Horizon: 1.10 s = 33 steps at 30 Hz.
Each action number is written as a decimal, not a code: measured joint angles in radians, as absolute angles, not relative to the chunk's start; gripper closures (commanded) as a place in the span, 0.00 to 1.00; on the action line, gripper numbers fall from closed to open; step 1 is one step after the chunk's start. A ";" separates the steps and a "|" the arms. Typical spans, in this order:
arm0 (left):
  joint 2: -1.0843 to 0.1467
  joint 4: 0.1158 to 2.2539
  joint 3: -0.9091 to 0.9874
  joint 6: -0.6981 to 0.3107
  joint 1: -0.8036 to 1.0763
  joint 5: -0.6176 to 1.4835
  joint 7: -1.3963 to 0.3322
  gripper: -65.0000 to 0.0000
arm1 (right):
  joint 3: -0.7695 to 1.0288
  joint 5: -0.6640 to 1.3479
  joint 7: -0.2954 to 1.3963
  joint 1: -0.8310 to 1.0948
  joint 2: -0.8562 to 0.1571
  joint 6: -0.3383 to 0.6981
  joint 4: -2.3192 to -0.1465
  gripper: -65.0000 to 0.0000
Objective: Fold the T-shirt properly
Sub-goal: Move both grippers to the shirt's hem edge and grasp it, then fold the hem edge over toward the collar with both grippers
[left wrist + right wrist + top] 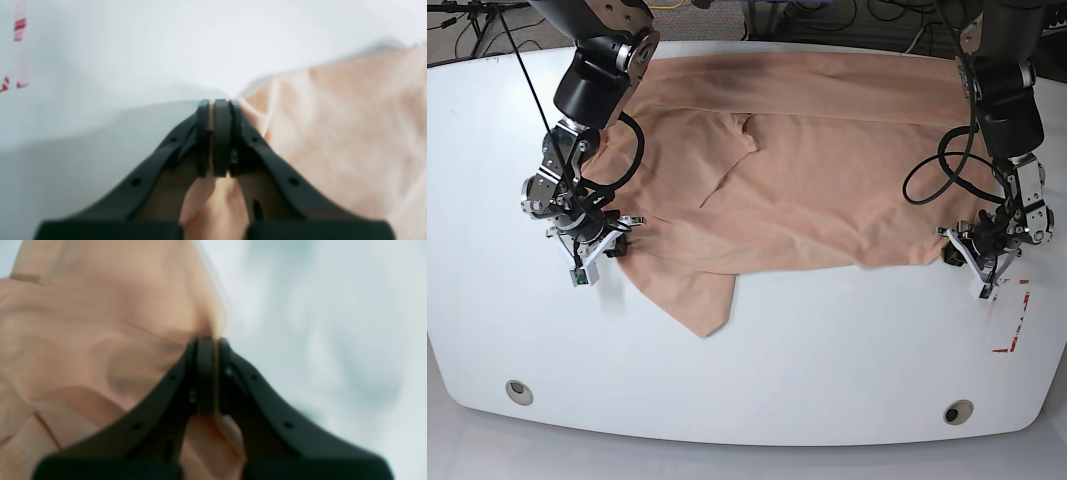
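Both black grippers pinched tight on the edges of a soft peach-pink cotton T-shirt (807,190) spread over a white table (827,350).

The left gripper (218,103) has its matte black jaws pressed together with a thin strip of the fabric caught between the pads and a fold bunched behind them; the right gripper (210,341) is likewise clamped on a gathered, wrinkled fold. The wrist views, both blurred, show the pinched cloth that the base view is too small to resolve. Only the base view shows the whole garment: it lies crumpled and creased across the far half of the smooth table, one pointed flap trailing toward the near edge, with each gripper at an opposite side edge. Red tape marks (1017,320) sit on the table near the left gripper, seen also in its wrist view.
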<state>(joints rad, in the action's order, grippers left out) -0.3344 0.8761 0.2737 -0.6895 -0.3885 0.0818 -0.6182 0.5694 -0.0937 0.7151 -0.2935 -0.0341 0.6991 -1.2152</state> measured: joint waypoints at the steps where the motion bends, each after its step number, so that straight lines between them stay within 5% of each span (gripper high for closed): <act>1: -0.333 0.893 0.274 -0.690 -0.385 0.080 -0.621 1.00 | 0.569 -0.094 0.720 -0.294 -0.033 0.699 -1.225 1.00; 33: -0.307 1.401 0.415 -0.705 -0.340 0.097 -0.981 1.00 | 0.543 -0.064 1.047 -0.171 -0.023 0.702 -1.787 1.00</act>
